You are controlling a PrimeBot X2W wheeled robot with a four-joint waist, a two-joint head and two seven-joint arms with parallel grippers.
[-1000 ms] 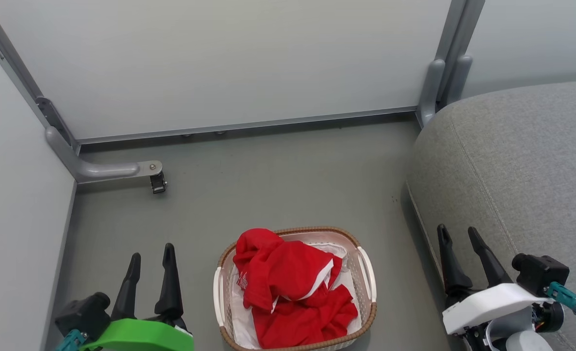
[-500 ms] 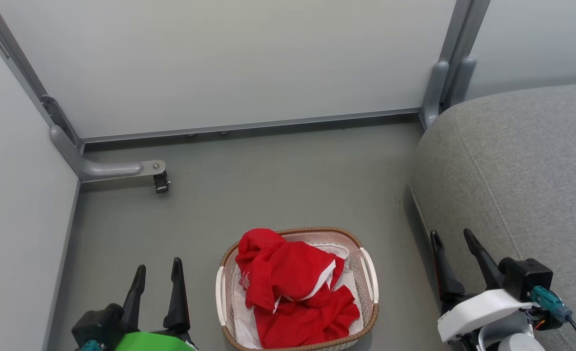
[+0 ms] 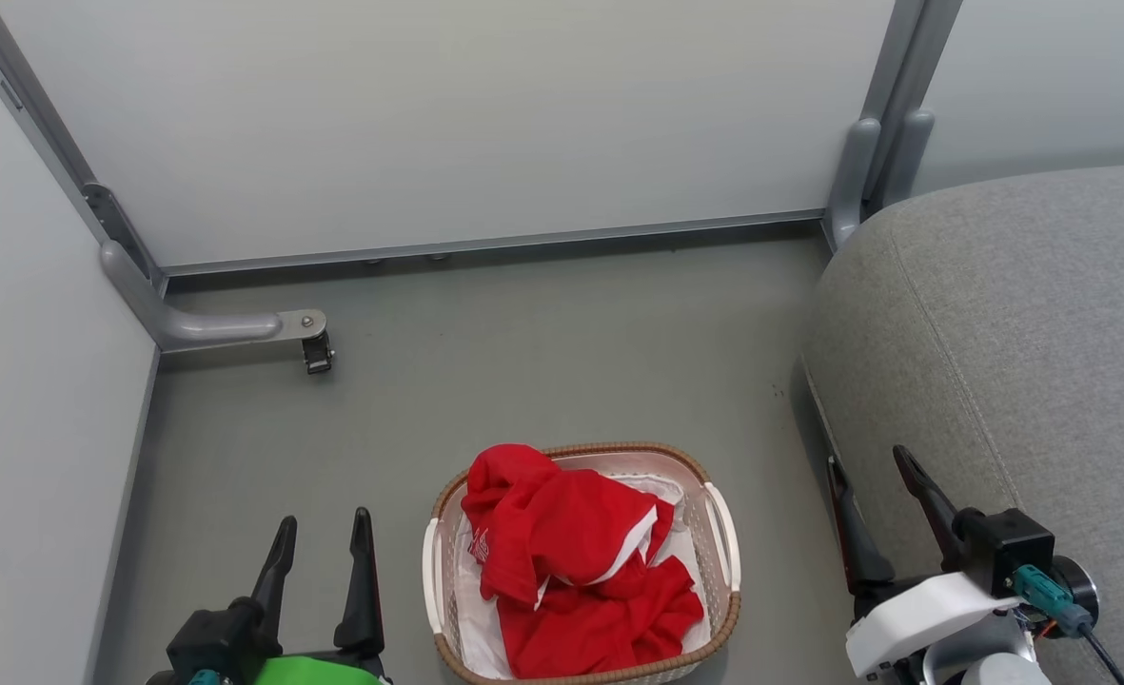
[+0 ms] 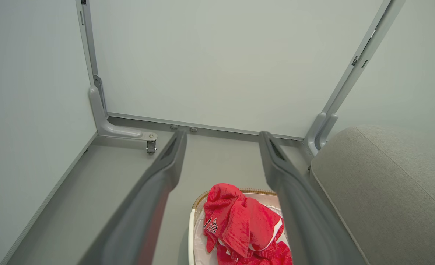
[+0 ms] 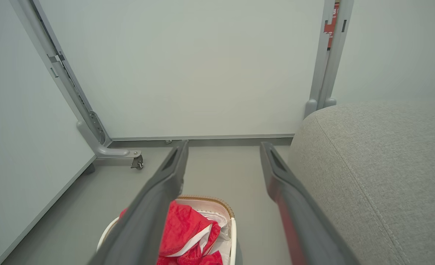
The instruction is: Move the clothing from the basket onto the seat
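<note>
Left of the basket, the left gripper hangs empty with its fingers apart. Right of the basket, the right gripper does likewise. The red clothing lies heaped inside the basket. The grey seat stands to the basket's right, and a pale partition stands beyond the basket.

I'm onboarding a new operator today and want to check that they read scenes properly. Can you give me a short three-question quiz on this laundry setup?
1. True or false: the clothing already lies on the seat.
2. Multiple choice: the basket stands on A) the seat, B) the floor, C) a table.
3. Fill in: the left gripper and the right gripper are both ____ and hold nothing.

Key: 1 false, since the clothing is in the basket; 2 B; 3 open.
</note>
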